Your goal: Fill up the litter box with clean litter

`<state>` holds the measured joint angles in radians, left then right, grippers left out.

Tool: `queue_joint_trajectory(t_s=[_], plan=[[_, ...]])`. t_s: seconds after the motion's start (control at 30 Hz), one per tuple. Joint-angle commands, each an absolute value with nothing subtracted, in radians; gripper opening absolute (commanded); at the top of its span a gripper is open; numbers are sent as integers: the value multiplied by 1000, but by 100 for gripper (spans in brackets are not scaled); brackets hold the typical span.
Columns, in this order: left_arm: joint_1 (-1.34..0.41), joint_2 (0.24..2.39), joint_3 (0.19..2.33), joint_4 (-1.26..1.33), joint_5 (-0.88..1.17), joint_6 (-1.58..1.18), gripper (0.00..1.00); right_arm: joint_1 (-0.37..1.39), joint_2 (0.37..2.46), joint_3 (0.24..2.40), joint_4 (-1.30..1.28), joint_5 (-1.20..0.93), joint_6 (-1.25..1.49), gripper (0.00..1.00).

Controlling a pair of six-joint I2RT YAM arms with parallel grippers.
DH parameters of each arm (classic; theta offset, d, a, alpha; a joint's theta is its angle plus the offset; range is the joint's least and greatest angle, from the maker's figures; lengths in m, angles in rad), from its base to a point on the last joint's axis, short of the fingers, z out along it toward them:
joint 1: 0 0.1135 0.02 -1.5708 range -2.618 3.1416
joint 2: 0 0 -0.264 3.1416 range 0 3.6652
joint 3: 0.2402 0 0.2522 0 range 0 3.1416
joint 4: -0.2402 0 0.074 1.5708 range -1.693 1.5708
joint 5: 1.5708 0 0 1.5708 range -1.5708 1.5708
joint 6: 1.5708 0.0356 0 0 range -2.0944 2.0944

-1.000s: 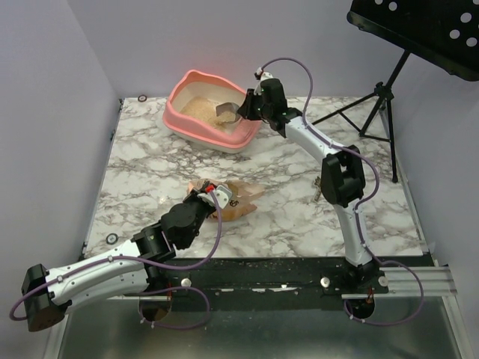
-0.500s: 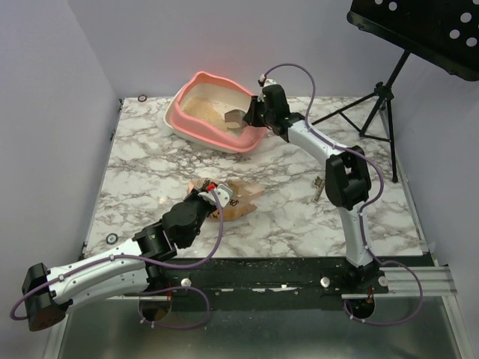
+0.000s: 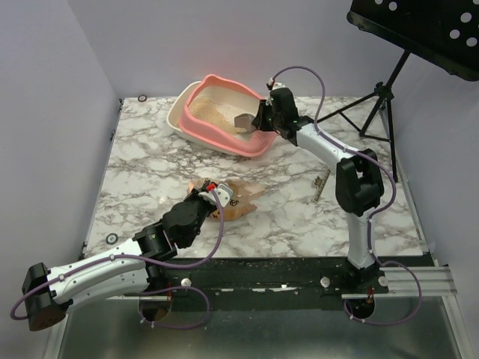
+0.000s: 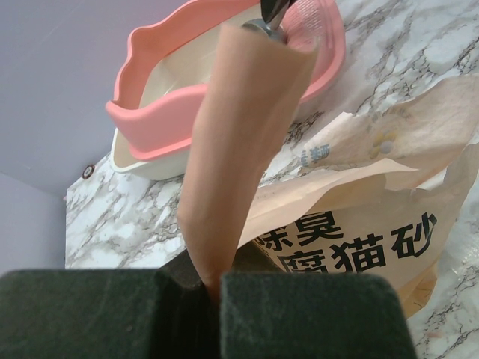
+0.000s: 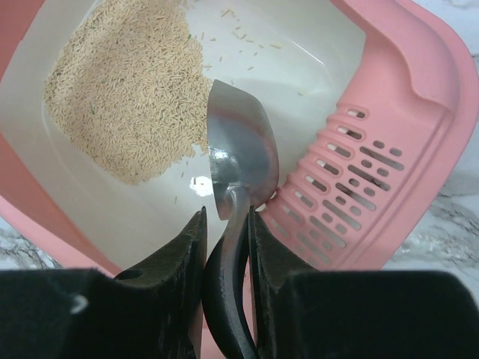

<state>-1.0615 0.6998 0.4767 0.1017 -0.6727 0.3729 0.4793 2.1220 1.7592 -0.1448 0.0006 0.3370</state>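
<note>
Over the litter box (image 5: 419,90), right fingers (image 5: 176,250) clamp the empty scoop (image 5: 239,161) by its handle above the clean litter (image 5: 127,90); nearby, left fingers (image 4: 299,314) pinch tight on the bag (image 4: 359,224) flap.

Colours and patterns, placed by the litter box (image 3: 217,136).
Box salmon-pink, inner wall cream; clean litter (image 5: 127,90) inside pale tan; scoop (image 5: 239,161) over it silver, black-handled; table (image 3: 150,172) beneath white, grey-veined; bag (image 4: 359,239) apart tan, black-lettered.

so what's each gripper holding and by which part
The right gripper clamps the metal scoop by its black handle. The left gripper pinches the litter bag by a paper flap.
</note>
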Motion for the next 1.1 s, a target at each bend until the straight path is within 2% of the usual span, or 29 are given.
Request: queue_joint_trajectory(t_s=[0.0, 0.6, 0.83, 1.07], plan=[[-1057, 686, 509, 124, -692, 364, 0, 437, 2045, 1665, -252, 52, 324, 0], [-1057, 686, 514, 123, -676, 356, 0, 376, 1813, 1396, -247, 8, 351, 0], [-1057, 675, 515, 115, -678, 356, 0, 379, 1867, 1469, -199, -118, 383, 1], [-1057, 683, 512, 121, -680, 359, 0, 393, 1888, 1571, -204, -26, 327, 1]])
